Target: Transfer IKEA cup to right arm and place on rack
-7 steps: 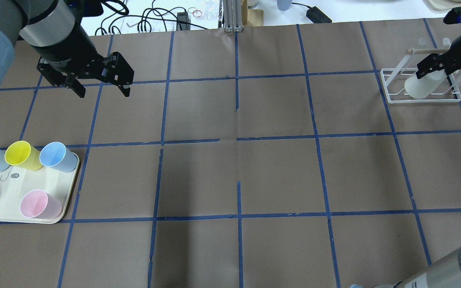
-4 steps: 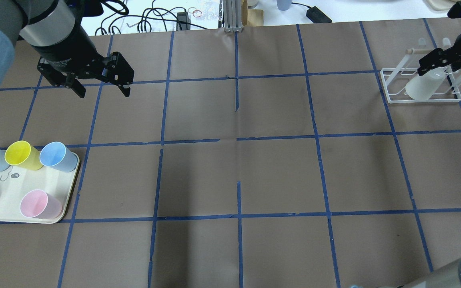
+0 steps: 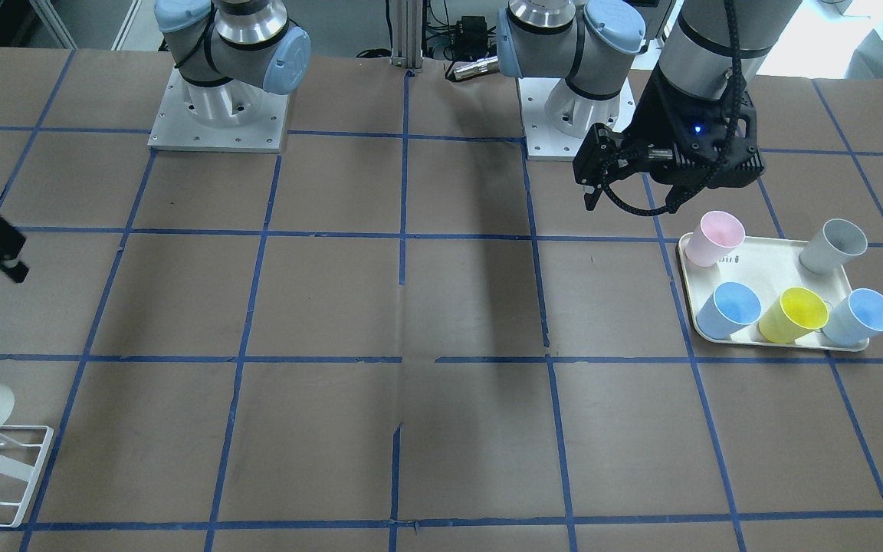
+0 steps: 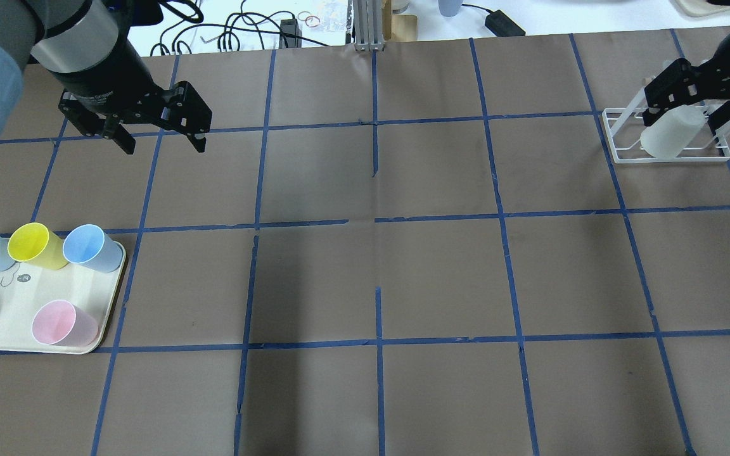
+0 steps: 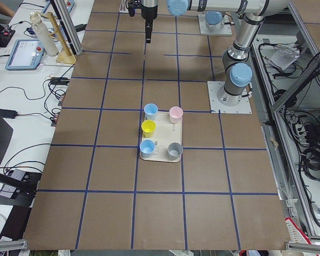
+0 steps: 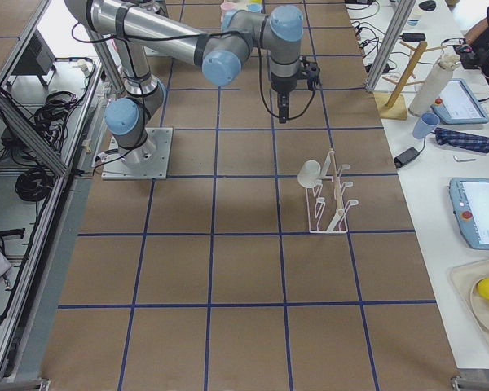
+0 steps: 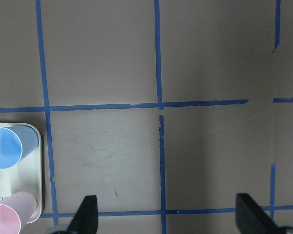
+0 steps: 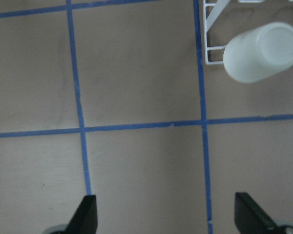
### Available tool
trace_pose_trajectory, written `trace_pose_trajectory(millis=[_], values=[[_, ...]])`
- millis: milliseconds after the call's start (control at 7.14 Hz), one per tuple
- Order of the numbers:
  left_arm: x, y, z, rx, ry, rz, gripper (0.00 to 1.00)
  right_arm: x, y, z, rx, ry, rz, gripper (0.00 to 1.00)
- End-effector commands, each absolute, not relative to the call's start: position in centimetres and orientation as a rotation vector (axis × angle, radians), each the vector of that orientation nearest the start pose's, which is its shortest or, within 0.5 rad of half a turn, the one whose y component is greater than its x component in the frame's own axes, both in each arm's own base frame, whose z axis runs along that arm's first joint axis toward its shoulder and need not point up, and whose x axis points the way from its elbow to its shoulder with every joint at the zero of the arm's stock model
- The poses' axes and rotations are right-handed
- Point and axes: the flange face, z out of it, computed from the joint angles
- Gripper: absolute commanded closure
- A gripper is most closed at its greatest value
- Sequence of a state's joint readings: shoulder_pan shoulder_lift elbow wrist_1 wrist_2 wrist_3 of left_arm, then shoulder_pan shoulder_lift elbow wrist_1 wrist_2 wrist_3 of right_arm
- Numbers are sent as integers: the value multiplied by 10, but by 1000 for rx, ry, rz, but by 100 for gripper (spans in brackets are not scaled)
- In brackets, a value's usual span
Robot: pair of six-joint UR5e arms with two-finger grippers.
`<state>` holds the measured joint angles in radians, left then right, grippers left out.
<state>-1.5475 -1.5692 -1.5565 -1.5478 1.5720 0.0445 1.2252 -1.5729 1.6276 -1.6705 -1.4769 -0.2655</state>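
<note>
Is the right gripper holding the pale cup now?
No, the right gripper has its jaws spread with nothing between them, and the IKEA cup sits on the rack, apart from them.

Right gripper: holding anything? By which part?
Nothing. The right gripper is open and clear of the IKEA cup, which rests on the rack. The left gripper is open and empty too.
</note>
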Motion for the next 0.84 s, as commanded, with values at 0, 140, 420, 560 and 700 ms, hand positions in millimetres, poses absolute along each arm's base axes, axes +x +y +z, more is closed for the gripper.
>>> trace_pose_trajectory(millis=[0,140,420,560,700], values=[[-122,-497,499,34,3139,-63,0,49,-462,511,144,3065,-124,0],[-122,-497,499,34,3138,-62,0,81,-446,508,174,3057,-111,0],[-121,-498,498,31,3140,-60,0,127,-429,489,161,3104,-49,0],[-122,-497,498,34,3138,-60,0,133,-424,491,166,3104,-53,0],[-122,-498,496,31,3135,-55,0,132,-417,494,167,3113,-60,0]])
